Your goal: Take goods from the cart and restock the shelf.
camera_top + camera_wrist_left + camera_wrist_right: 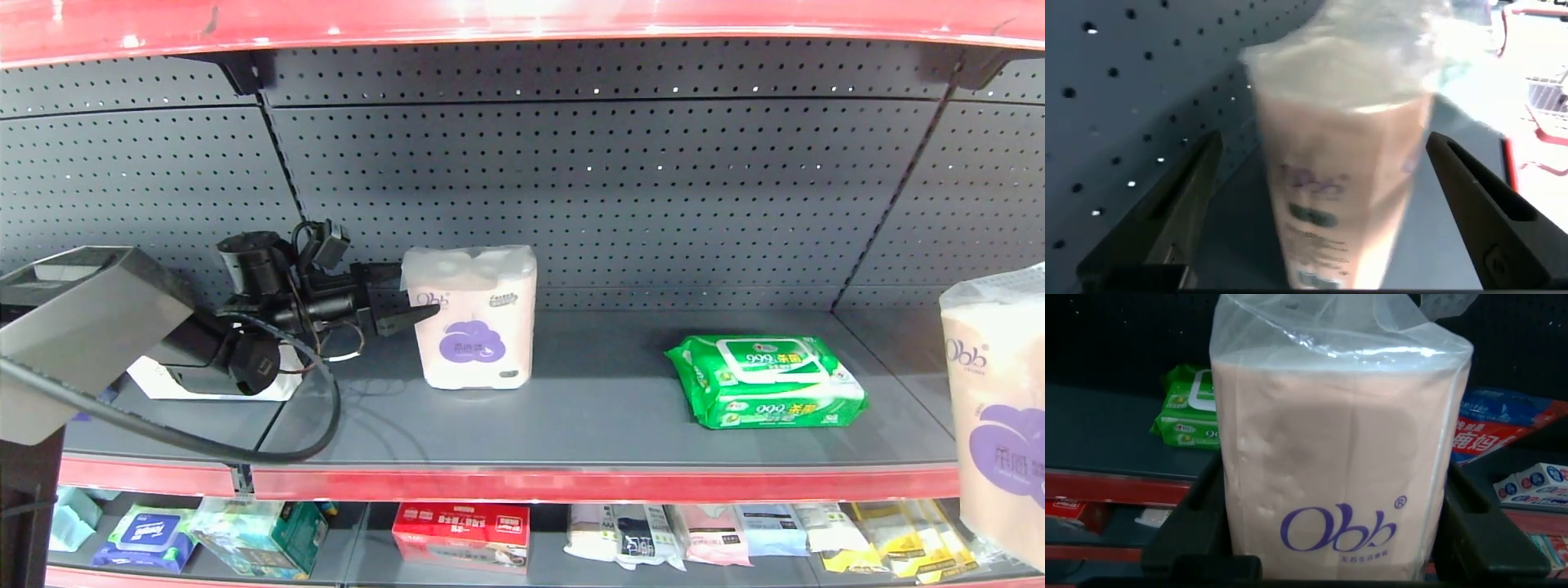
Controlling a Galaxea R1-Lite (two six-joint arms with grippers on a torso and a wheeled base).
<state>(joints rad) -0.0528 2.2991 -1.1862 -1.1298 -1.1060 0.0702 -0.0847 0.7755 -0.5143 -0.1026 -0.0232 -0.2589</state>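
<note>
Pink roll pack stands left of the wipes, your left gripper released; next, move your left gripper further onto the standing pack and close it, while your right gripper keeps holding the second pack.

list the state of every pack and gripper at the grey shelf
pink toilet-roll pack in clear plastic: upright on the grey shelf, not gripped
left gripper: open, one finger each side of that pack
second pink toilet-roll pack: held up off the shelf
right gripper: shut on the second pack
green plastic wet-wipes pack: lying flat on the shelf, flap closed
</note>
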